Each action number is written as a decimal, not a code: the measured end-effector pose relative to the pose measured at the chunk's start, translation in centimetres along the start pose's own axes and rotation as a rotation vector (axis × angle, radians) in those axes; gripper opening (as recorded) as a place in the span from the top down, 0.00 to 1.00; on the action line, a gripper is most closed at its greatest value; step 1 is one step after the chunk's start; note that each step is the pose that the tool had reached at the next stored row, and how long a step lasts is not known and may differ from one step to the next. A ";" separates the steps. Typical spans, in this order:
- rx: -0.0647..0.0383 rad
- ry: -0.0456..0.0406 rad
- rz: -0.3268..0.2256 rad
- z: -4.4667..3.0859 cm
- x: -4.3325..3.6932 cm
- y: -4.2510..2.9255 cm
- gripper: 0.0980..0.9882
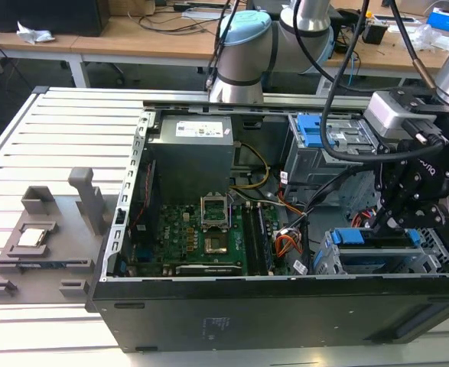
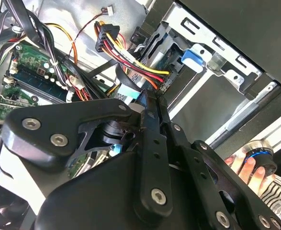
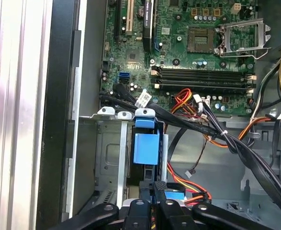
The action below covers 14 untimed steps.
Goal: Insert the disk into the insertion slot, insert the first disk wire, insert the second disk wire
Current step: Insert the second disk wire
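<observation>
— Fingers were drawn together, weren't they? Was anything pinched between them?

— Together, yes, in both wrist views. A small light-blue piece sat just beside the tips, but I couldn't tell whether they clamped it. In the exterior view the gripper hung right over the insertion slot, at the case's corner on the exterior view's right.

— And the disk?

— It lay inside that cage; its blue carrier showed in the exterior view, and the carrier's tab stood just ahead of the fingertips in the first wrist view. It looked to me seated or nearly so, though I couldn't judge how deep.

— So the work was at the wires?

— That was my reading. The coloured wire bundle and black cables crossed close above the cage. I judged the step called for a straight, square push along the disk's back edge, keeping loose cables out of the connector's path, since a tilted plug could jam.

— Anything else nearby?

— A person's hand rested outside the case.
</observation>
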<state>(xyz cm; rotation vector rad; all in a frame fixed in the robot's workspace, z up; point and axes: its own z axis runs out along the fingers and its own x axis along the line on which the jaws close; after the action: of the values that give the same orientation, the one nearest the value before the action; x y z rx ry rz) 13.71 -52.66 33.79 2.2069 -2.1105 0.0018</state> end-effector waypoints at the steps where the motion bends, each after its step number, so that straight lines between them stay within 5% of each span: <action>1: 0.000 -0.0003 0.000 0.02 -0.01 -0.01 0.94; 5: 0.000 -0.0010 0.000 0.07 -0.01 -0.02 0.93; 6: 0.000 -0.0008 0.000 0.07 -0.01 -0.03 0.86; 11: 0.000 -0.0008 0.000 -1.20 0.02 0.05 0.86; 14: 0.000 -0.0004 0.000 -1.18 -0.04 0.48 0.99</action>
<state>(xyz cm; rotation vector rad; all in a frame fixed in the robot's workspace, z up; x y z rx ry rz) 13.31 -52.56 34.99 2.2072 -2.1106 0.0013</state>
